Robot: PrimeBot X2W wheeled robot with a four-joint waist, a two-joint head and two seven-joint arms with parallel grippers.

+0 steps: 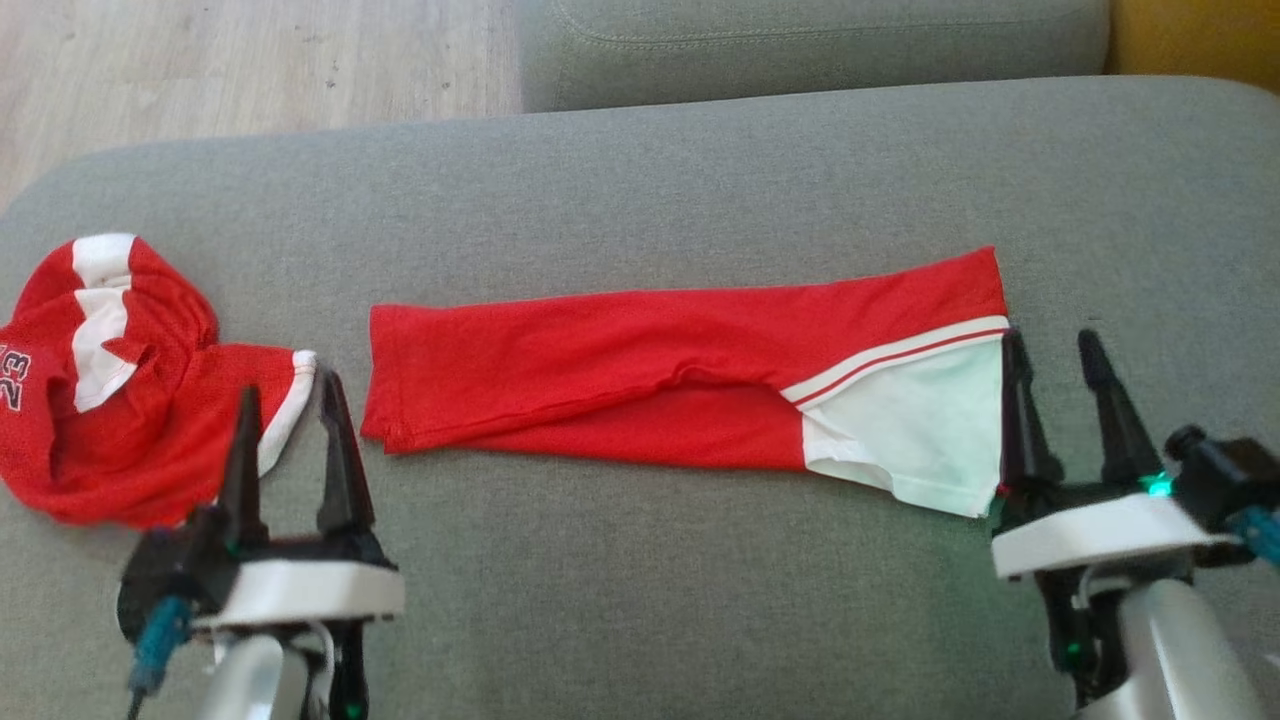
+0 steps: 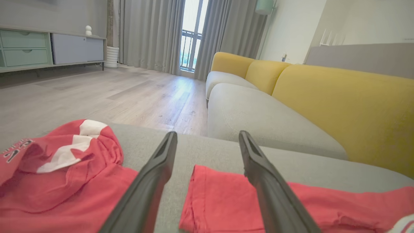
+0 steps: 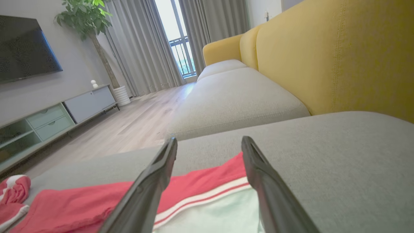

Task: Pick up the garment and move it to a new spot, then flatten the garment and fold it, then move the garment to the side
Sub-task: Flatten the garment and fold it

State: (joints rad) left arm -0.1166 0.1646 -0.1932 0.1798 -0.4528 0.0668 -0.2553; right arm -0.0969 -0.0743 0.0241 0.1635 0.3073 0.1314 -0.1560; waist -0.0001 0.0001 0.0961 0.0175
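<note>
Risk: left hand point(image 1: 288, 385), wide open and empty, may snag crumpled jersey point(image 1: 150, 430); right hand point(image 1: 1050, 338), likewise, may pinch one layer, unfolding garment point(image 1: 620, 370).

Two arms low in frame: the left gripper point(image 1: 288, 385) sits at about 7 o'clock in the head view, the right gripper point(image 1: 1050, 337) at about 4 o'clock, each with its two dark fingers point(image 1: 343, 460) pointing toward 12 o'clock. Both sets of jaws stand wide apart and hold nothing. White wrist housings point(image 1: 300, 592) top pale forearms point(image 1: 1185, 645) that rise from the bottom edge, and a small green light point(image 1: 1158, 487) glows on the right wrist, just below its fingers.
</note>
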